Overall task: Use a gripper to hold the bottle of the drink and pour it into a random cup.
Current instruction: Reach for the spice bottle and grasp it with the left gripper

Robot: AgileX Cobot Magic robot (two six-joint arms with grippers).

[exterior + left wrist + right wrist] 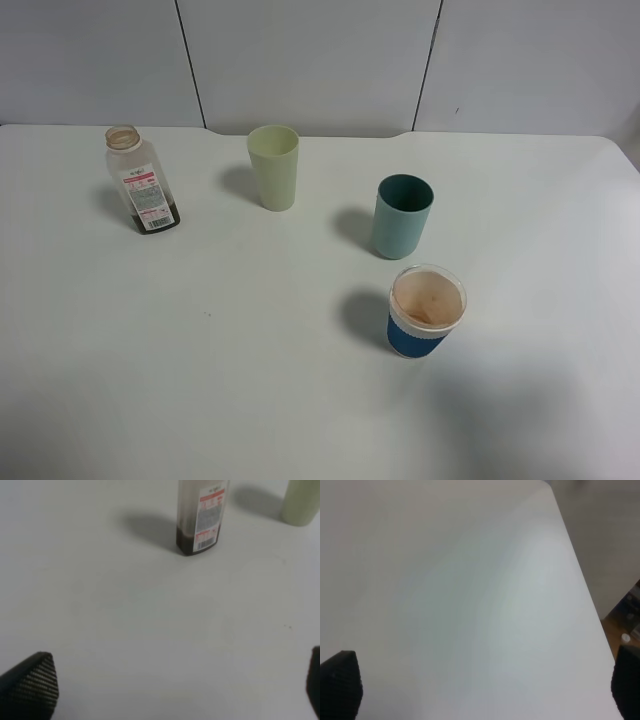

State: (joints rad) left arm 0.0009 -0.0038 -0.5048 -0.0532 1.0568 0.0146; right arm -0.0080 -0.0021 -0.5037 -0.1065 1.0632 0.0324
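Note:
The bottle of the drink [142, 180] stands upright and capless at the far left of the white table, with a little dark liquid at its bottom. The pale yellow-green cup [274, 167] stands upright to its right, apart from it. Neither gripper shows in the exterior high view. In the left wrist view my left gripper [175, 690] is open and empty, its black fingertips [31, 682] far apart, well short of the bottle [200, 520]; the cup [301, 502] sits at the frame edge. My right gripper [482, 685] is open and empty over bare table.
A teal cup [402, 216] stands right of centre. A white cup with a blue sleeve [427, 312] stands nearer the front, just below it. The right wrist view shows the table's edge [580, 575] with floor beyond it.

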